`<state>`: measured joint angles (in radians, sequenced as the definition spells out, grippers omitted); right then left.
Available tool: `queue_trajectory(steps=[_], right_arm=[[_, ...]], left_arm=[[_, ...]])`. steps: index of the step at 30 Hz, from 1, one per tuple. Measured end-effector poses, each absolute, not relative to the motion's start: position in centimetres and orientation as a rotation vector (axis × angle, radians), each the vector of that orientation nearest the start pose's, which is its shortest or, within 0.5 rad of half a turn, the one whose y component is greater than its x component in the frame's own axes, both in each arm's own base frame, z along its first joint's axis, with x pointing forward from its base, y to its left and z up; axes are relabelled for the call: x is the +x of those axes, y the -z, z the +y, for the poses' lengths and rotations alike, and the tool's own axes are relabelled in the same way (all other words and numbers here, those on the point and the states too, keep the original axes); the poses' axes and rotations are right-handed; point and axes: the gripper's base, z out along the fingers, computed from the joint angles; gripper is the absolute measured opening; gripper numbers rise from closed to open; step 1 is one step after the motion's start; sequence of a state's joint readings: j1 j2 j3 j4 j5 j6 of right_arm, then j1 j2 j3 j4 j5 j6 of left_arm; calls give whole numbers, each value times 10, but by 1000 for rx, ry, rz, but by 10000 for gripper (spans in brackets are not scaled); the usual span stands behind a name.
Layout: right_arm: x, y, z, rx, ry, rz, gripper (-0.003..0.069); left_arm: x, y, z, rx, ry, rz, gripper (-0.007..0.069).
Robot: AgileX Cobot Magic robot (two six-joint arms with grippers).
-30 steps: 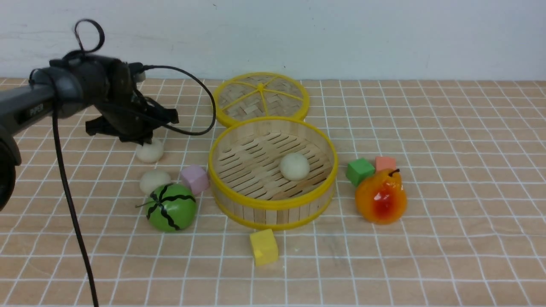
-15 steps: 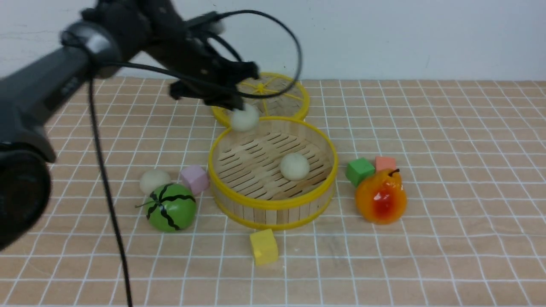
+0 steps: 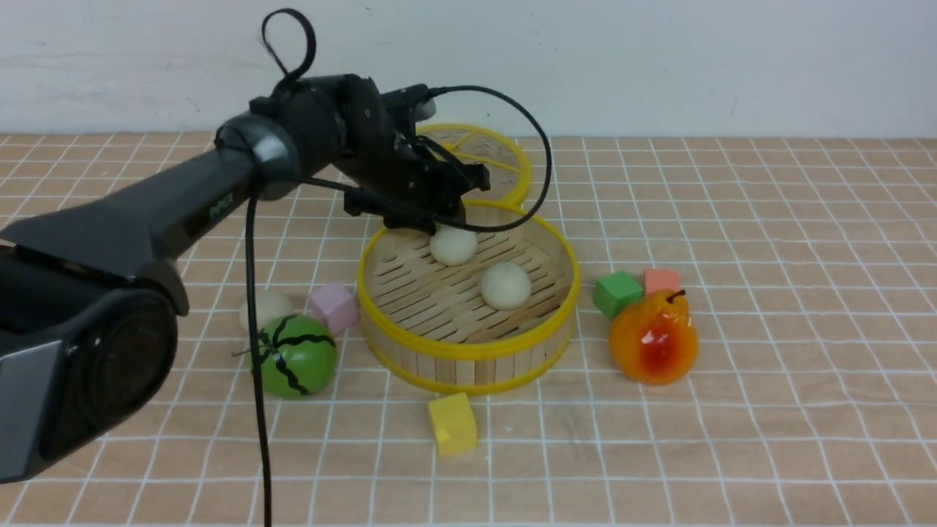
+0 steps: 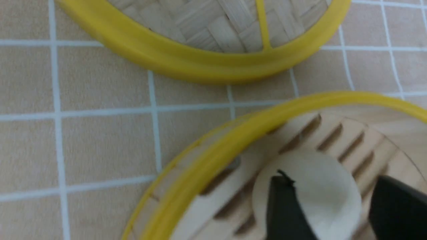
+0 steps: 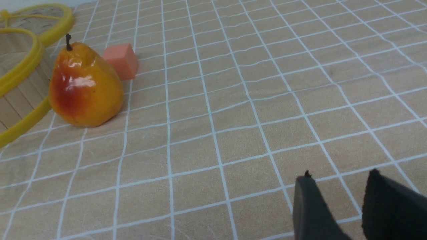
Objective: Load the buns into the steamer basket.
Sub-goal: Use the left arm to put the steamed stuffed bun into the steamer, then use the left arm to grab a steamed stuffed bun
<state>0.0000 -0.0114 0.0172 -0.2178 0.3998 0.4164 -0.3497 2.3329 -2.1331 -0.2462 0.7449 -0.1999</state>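
The steamer basket point(image 3: 468, 351) stands mid-table, round, with bamboo slats and yellow rims. One bun point(image 3: 505, 285) rests on its slatted floor. A second bun point(image 3: 453, 245) sits at the back of the floor, right under my left gripper point(image 3: 439, 219). In the left wrist view that bun point(image 4: 320, 200) lies between the spread fingers of the left gripper point(image 4: 332, 178), with a gap on one side, just inside the basket's rim point(image 4: 233, 140). A third bun point(image 3: 265, 307) lies on the table left of the basket. My right gripper point(image 5: 340, 174) hovers open over bare table, holding nothing.
The woven lid point(image 3: 476, 150) lies flat behind the basket. A green watermelon toy point(image 3: 294, 356) and pink cube point(image 3: 334, 307) flank the third bun. A yellow cube point(image 3: 452, 423) sits in front of the basket; a green cube point(image 3: 617, 293), orange cube point(image 3: 662, 279) and pear point(image 3: 654, 337) sit to its right.
My left arm lifted a bun from the table at the left, carried it right over the basket's back rim and lowered it. The jaws have spread and the bun now sits in the basket.
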Motion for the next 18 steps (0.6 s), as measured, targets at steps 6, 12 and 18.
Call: queue_trajectory(steps=[6,12,18], right_arm=[[52,-173,-8,259,-69,1862,241],[52,-173,-8,259,-69,1862,241],[52,-173,-8,259,-69,1862,241]], left_arm=[[462,-310,-162,121,486,2515,470],[430,-363,-94,55,401,2586,454],[404,-347,-53,-66,315,2659,421]])
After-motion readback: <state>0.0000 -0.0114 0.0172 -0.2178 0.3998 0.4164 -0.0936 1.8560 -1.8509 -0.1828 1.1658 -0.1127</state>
